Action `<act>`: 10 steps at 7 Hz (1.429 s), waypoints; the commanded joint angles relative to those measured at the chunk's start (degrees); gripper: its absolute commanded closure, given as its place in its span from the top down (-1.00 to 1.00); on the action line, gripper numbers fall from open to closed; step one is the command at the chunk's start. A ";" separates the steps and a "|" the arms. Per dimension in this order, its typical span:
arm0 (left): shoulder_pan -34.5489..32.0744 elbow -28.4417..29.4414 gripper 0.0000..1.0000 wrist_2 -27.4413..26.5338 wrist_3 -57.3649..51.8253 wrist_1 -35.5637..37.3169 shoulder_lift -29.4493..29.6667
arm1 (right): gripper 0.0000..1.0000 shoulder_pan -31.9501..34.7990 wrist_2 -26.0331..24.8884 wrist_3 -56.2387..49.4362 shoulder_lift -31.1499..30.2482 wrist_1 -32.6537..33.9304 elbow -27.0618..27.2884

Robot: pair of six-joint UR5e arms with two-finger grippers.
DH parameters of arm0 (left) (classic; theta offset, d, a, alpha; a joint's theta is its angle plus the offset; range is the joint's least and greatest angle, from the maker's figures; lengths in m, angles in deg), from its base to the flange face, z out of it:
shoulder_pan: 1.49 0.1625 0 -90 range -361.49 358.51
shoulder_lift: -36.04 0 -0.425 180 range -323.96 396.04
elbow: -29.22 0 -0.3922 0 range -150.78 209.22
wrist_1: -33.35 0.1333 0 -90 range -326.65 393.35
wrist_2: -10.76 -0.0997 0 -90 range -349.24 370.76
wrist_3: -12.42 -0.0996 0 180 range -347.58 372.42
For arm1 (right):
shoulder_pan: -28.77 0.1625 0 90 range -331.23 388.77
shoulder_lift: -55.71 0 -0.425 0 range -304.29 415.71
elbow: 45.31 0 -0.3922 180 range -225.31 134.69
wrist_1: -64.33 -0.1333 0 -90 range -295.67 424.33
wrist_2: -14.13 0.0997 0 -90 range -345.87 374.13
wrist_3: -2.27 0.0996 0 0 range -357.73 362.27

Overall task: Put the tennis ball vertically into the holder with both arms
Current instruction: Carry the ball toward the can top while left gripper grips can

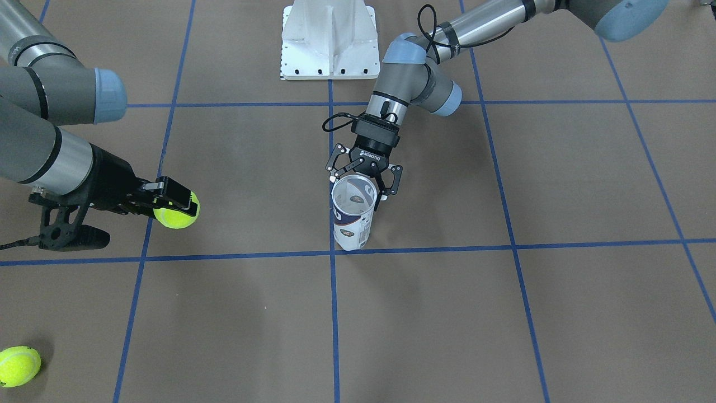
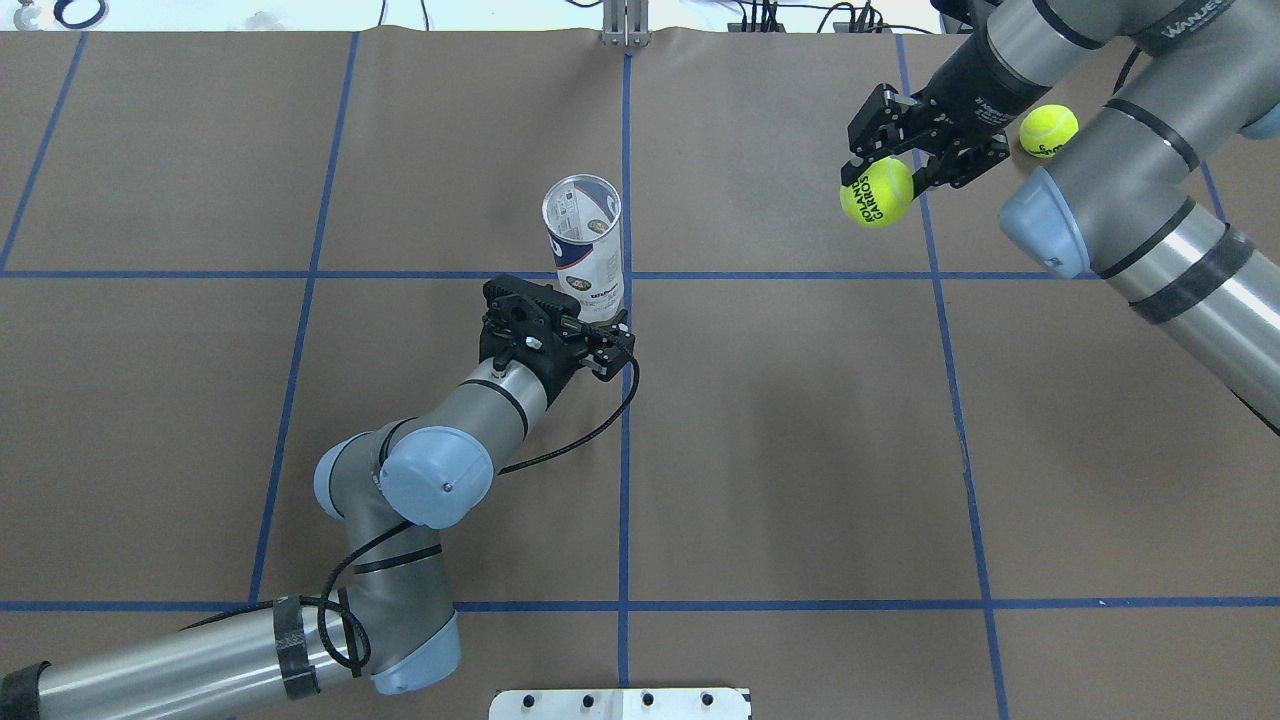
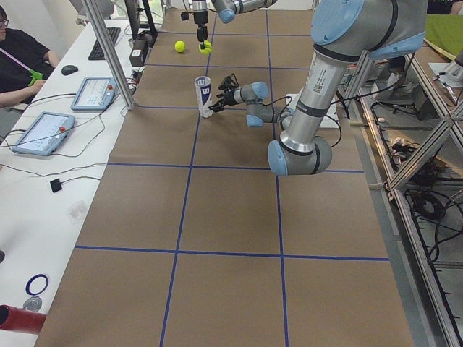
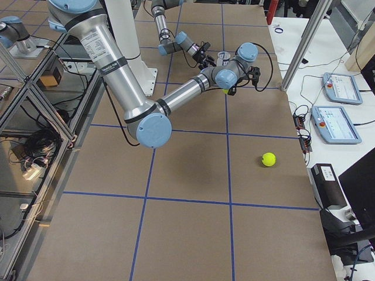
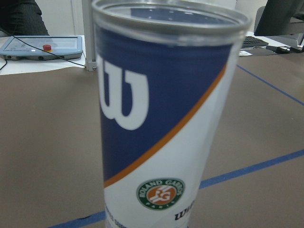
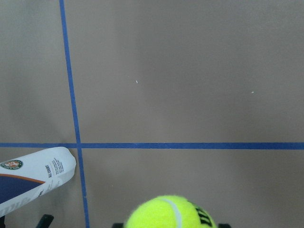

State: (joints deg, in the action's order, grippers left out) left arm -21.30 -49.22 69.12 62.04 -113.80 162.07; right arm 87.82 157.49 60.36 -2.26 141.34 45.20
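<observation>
On my overhead feed, the left arm comes in from the lower left corner, elbow folded, forearm running up toward the table's middle. Its left gripper sits low and slanted downward at the holder, fingers spread to either side of the can's lower half; I can't tell whether the pads actually touch the plastic. The holder stands upright on the brown paper, long axis vertical, open mouth up, base right on the crossing of two blue tape lines near the table's centre. My left wrist camera is filled with its label, the white W on navy, right way up, rim at the top.

Moving right: the right gripper hangs in the air well apart from the holder, fingers clamped on a tennis ball printed ROLAND GARROS. The right arm reaches in from the right edge, wrist turned downward, ball at the lowest point. Its wrist camera shows the ball's top at the bottom edge, and tape lines below.

Further right, a second tennis ball lies loose on the table just beside that arm.
</observation>
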 commanded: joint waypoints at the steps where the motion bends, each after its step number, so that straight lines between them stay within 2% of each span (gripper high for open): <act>1: -1.46 1.45 0.98 0.00 -0.13 0.02 0.71 | -1.00 -0.86 -0.62 0.71 1.79 -0.02 -0.08; 4: -2.87 1.89 0.98 0.43 -2.86 0.02 1.06 | -1.00 -1.48 -0.62 0.71 3.03 0.07 -0.08; 6: -2.78 5.22 0.98 0.44 -2.86 -0.33 3.69 | -1.00 -1.57 -0.71 0.80 3.38 -0.02 -0.08; 8: -2.61 5.32 0.98 0.44 -2.86 -0.51 4.31 | -1.00 -1.57 -0.71 0.80 4.52 0.07 -0.25; 10: -2.69 5.67 0.98 0.44 -2.86 -0.51 4.40 | -1.00 -1.57 -0.71 2.80 8.11 0.07 -1.47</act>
State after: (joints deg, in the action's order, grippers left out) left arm -23.94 -43.68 69.56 59.18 -114.30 166.38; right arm 86.25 156.78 61.68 3.51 141.44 44.63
